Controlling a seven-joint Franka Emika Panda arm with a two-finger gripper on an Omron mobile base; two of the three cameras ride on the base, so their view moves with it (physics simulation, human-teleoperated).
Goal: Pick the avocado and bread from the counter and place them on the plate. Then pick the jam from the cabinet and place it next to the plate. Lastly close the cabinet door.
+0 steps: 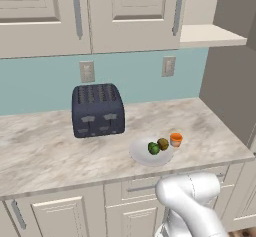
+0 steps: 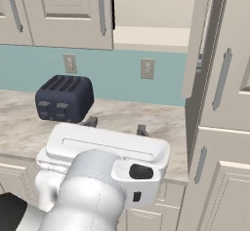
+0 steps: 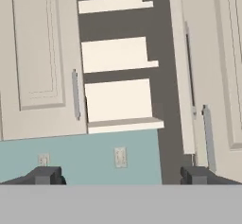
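Hidden by the arm: in the right base view the white arm stands in front of the counter (image 2: 161, 120), so the plate, the avocado, the bread and the jam cannot be seen there; two dark finger tips (image 2: 89, 122) rise just above the hand.
Cut off: the toaster (image 1: 98, 110) is whole in the left base view, but the cabinet (image 1: 135, 16) is cut by the top edge there; the open door (image 2: 197, 40) is seen almost edge-on in the right base view.
Hard to make out: the bread (image 1: 163, 143) is only a small brown lump; its surface is not clear.
Writing: no brand or label is readable on the jar or the toaster.
Gripper: the gripper (image 3: 123, 176) points at the open cabinet, jaws spread wide, nothing between them.
Plate: the plate (image 1: 140, 153) lies on the counter, in front of the toaster and to its right.
Avocado: the avocado (image 1: 153, 148) is on the plate, touching the bread.
Bread: on the plate, just right of the avocado.
Jam: the jam (image 1: 176, 139) stands on the counter just beside the right rim of the plate.
Cabinet inside: pale shelves (image 3: 118, 100) between the closed door and the open door.
Wall: two outlets (image 1: 87, 71) on the blue backsplash.
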